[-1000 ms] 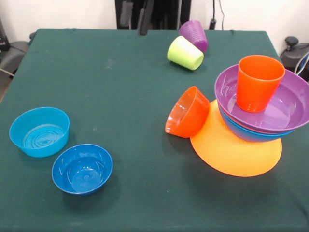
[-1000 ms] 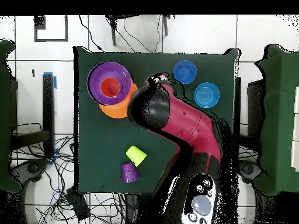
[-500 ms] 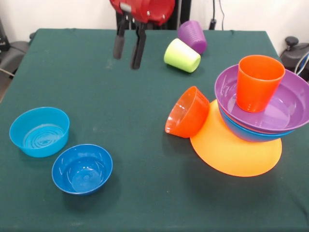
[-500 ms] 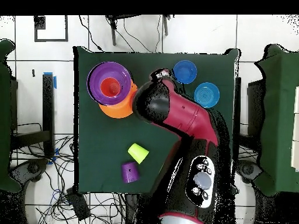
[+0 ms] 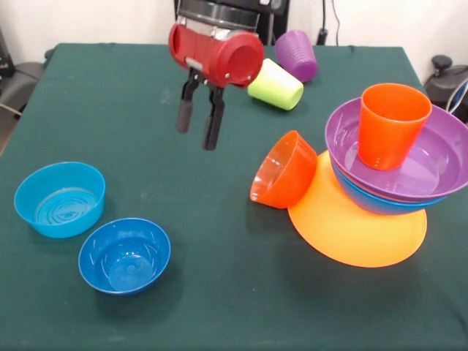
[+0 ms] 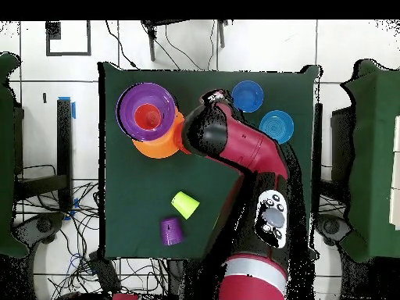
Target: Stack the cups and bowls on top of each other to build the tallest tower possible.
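Note:
The tower stands at the right: an upturned orange-yellow bowl [image 5: 351, 234] carries a blue bowl [image 5: 376, 202], a purple bowl [image 5: 442, 164] and an upright orange cup [image 5: 391, 124]. A small orange bowl [image 5: 284, 172] lies on its side against the base. A lime green cup [image 5: 276, 82] and a purple cup [image 5: 296, 55] lie tipped over at the far side. At the left sit a light blue bowl [image 5: 58, 199] and a dark blue bowl [image 5: 124, 254], both upright. My gripper [image 5: 197, 134] hangs open and empty above the table's middle, left of the orange bowl.
From above, the red arm [image 6: 238, 148] covers the gripper and reaches between the purple bowl [image 6: 129, 98] and the dark blue bowl [image 6: 247, 96]. The light blue bowl [image 6: 276, 126], lime cup [image 6: 185, 205] and purple cup [image 6: 171, 231] lie apart on the green cloth.
The gripper has come down from the far edge toward the table's middle, still open. The cups and bowls have stayed about where they were.

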